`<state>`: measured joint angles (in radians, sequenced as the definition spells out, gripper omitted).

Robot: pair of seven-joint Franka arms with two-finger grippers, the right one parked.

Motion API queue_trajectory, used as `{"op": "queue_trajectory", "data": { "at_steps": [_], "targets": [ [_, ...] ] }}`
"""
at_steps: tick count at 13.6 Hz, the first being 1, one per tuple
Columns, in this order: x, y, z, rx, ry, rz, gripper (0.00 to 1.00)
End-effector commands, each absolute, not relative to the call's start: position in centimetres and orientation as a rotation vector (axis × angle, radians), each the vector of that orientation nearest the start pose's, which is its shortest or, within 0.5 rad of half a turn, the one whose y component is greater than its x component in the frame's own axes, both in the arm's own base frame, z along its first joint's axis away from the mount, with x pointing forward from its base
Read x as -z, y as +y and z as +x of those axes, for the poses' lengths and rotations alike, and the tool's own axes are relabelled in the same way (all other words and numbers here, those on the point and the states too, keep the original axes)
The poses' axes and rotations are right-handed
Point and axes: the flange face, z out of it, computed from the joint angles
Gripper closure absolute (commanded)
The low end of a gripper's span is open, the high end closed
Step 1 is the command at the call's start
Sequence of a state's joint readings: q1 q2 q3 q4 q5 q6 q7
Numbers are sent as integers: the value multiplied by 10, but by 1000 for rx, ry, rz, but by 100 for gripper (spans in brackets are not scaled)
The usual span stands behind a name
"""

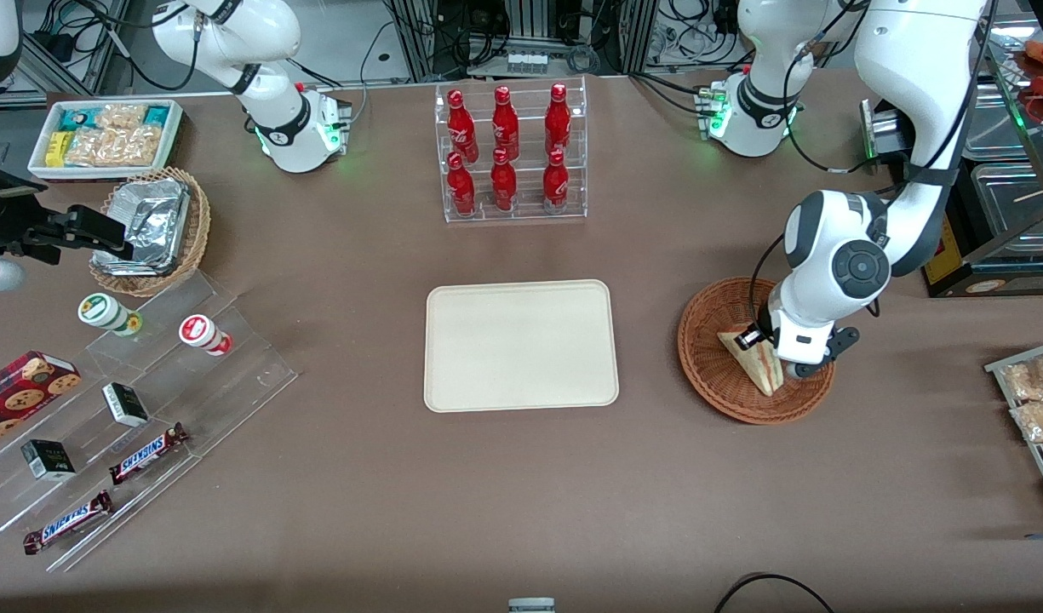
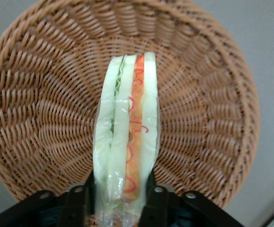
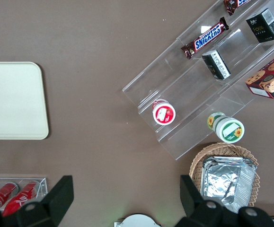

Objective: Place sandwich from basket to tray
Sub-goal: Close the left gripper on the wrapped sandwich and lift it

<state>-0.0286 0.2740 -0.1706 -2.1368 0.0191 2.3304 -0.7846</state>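
Observation:
The sandwich (image 1: 753, 362), a wrapped white-bread wedge with red, orange and green filling, lies in the reddish-brown wicker basket (image 1: 700, 340) toward the working arm's end of the table. My left gripper (image 1: 774, 353) is down in the basket at the sandwich's wide end. In the left wrist view its black fingers (image 2: 150, 201) press both sides of the sandwich (image 2: 127, 132), with the basket (image 2: 47, 104) around it. The gripper (image 2: 120, 201) is shut on the sandwich. The cream-white tray (image 1: 521, 345) lies flat beside the basket at mid-table and also shows in the right wrist view (image 3: 11, 99).
A clear rack of red bottles (image 1: 508, 153) stands farther from the front camera than the tray. Toward the parked arm's end are a foil-lined tan basket (image 1: 151, 226), a white snack box (image 1: 104, 136) and a clear stepped stand (image 1: 138, 400). A rack of packaged snacks (image 1: 1036, 400) sits at the working arm's end.

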Motion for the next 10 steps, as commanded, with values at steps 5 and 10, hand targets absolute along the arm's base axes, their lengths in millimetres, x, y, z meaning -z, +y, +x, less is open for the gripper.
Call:
{"op": "queue_trajectory", "data": {
  "at_steps": [5,10],
  "targets": [
    [-345,-137,576,-222,-663,-3019,100],
    [-356,-210,572,-260,-395,-3054,100]
  ]
}}
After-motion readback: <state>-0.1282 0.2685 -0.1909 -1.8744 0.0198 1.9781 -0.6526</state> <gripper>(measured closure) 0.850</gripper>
